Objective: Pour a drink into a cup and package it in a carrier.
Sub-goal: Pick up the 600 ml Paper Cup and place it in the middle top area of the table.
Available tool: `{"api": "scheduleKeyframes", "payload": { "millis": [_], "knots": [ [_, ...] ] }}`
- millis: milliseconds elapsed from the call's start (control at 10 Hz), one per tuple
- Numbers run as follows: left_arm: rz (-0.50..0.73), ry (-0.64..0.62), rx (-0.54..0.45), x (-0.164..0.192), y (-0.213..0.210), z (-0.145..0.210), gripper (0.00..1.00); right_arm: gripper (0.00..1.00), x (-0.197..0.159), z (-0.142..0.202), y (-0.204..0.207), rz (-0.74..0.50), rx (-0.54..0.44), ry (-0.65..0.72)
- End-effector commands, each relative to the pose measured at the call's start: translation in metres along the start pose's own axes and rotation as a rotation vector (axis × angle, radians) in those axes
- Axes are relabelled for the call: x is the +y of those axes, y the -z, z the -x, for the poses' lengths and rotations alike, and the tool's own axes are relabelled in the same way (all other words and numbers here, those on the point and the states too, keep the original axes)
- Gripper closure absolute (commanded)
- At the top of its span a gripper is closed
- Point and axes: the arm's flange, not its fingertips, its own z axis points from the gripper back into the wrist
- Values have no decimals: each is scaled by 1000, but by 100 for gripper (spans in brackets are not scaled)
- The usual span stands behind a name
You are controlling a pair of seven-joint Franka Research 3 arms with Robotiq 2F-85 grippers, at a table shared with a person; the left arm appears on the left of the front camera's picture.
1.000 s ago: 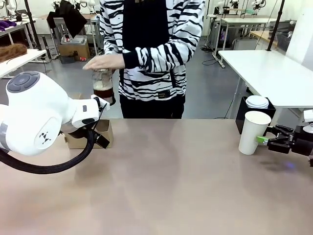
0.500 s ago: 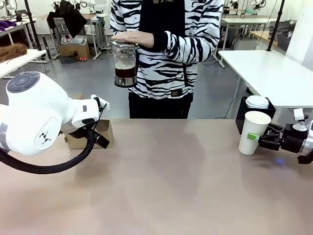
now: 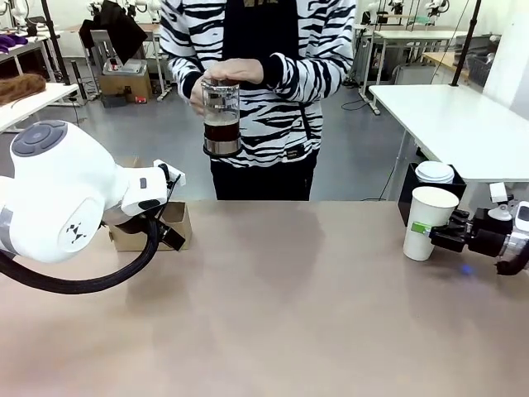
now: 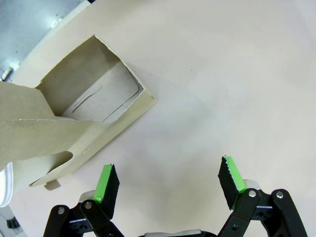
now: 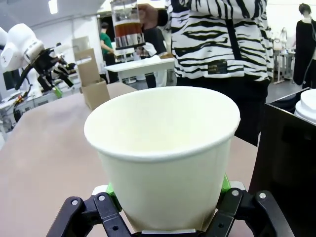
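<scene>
Paper cup (image 3: 431,211) upright at the counter's (image 3: 289,306) right edge, the right tool (image 3: 430,233) straddling its middle, pads at either side (clamped or not, cannot tell) — the drink (image 3: 221,132), in a glass jug (image 3: 221,103) held by the person's hand (image 3: 240,73), lies high and well to the cup's left.

left end effector (image 4: 168,183) — fingers spread | carrier (image 4: 74,128) — just beyond, on table (image 4: 222,74)

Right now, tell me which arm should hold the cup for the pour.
Right. The right claw grips the cup around its middle, upright on the table. The left claw hangs open beside the carrier, holding nothing. The person holds the jug at the far side.
</scene>
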Motion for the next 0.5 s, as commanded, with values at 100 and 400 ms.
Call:
{"api": "scheduleKeyframes", "payload": {
  "millis": [100,400],
  "knots": [
    [1,0,-1,0,0,0,0,20,1,-1,3,-5,-1,-4],
    [1,0,-1,0,0,0,0,20,8,-22,-1,7,-66,36]
  ]
}}
